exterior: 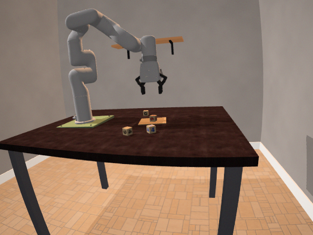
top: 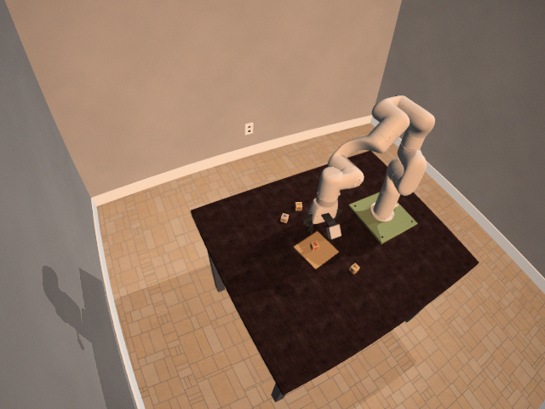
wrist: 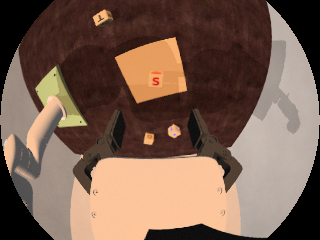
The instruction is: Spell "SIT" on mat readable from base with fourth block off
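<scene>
I am holding my claw (top: 324,218) (exterior: 151,90) (wrist: 156,117) spread wide and hanging high over the table (top: 281,334) (exterior: 191,141) (wrist: 230,30), with nothing between my fingers. The red S block (top: 314,245) (exterior: 152,118) (wrist: 156,79) is sitting on the mat (top: 316,262) (exterior: 145,122) (wrist: 137,75), so one needed letter is aboard. Seen from my base, its S is facing sideways, so I am judging that it still needs a turn, and probably a shift toward the mat's left. The T block (top: 354,268) (exterior: 145,112) (wrist: 102,18) is lying off the mat's left side. Off the mat's right side, the blue-marked block (top: 284,217) (exterior: 151,129) (wrist: 174,131) and a dark-marked block (top: 299,205) (exterior: 127,131) (wrist: 149,138) are resting near each other; I cannot tell which is bearing the I. The word is still lacking its I and T on the mat, and the row is waiting to be formed.
</scene>
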Controlling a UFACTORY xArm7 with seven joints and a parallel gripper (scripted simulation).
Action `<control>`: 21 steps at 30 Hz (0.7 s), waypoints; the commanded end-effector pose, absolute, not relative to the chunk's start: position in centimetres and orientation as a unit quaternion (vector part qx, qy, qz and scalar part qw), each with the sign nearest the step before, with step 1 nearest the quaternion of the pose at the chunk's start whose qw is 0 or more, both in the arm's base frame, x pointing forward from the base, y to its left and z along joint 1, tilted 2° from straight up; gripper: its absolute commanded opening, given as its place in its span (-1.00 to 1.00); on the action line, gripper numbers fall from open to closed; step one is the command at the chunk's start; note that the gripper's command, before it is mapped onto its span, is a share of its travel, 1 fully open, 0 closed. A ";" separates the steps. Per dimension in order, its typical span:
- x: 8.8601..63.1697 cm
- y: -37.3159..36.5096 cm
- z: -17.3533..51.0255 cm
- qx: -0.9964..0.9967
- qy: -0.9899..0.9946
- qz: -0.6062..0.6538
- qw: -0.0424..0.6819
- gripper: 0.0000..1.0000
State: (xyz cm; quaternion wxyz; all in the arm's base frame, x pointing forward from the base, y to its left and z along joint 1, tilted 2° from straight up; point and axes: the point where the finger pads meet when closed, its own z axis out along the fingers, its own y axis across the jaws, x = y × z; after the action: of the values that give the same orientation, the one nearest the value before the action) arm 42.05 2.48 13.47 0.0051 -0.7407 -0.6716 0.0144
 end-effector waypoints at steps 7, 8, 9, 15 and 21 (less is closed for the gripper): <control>42.1 2.4 12.7 -0.626 -0.779 0.018 0.002 1.00; 42.1 2.4 12.6 -0.613 -0.790 0.018 0.002 1.00; 42.1 2.4 12.5 -0.600 -0.800 0.018 0.002 1.00; 42.1 2.4 12.1 -0.546 -0.837 0.018 0.003 1.00; 42.0 2.3 11.5 -0.451 -0.892 0.018 0.005 1.00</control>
State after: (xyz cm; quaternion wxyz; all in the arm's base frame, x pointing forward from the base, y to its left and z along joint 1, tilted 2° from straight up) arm 41.91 2.35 11.64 0.0110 -0.4969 -0.8677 0.0052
